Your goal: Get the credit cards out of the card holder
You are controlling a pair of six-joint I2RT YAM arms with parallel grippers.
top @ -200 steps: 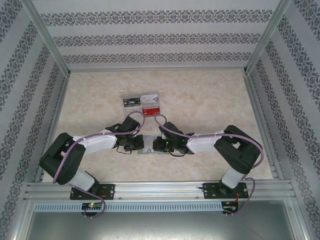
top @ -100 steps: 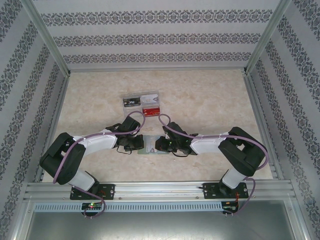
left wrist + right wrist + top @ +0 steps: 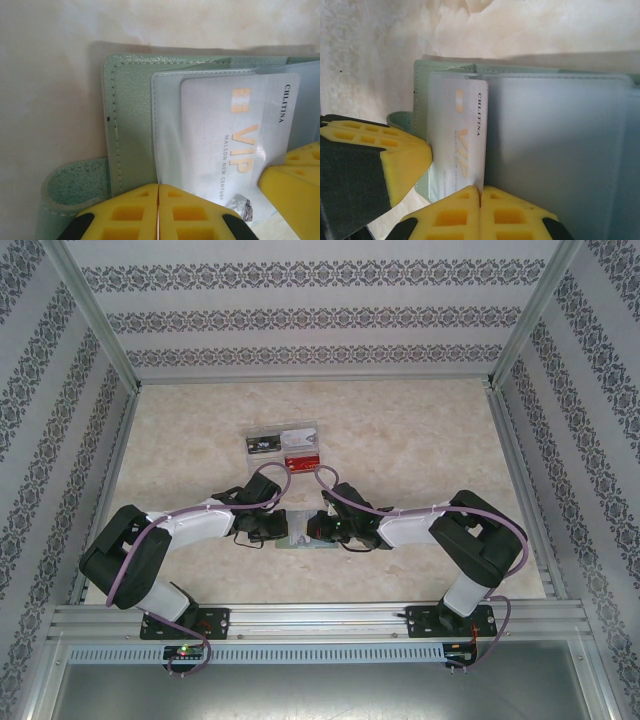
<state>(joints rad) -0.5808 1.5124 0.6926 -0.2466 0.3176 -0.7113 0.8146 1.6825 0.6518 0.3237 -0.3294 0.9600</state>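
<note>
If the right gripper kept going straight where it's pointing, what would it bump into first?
Most likely the silver VIP card: its long edge lies straight ahead of the shut right gripper, tucked in the open card holder. The tips may already be touching it; the depth is hard to judge.

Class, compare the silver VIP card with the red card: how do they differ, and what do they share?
The VIP card is silver with gold lettering; the red card is mostly red. The VIP card sits tucked in the holder's clear pocket; the red card lies farther back, outside the holder. Both are flat rectangular cards.
</note>
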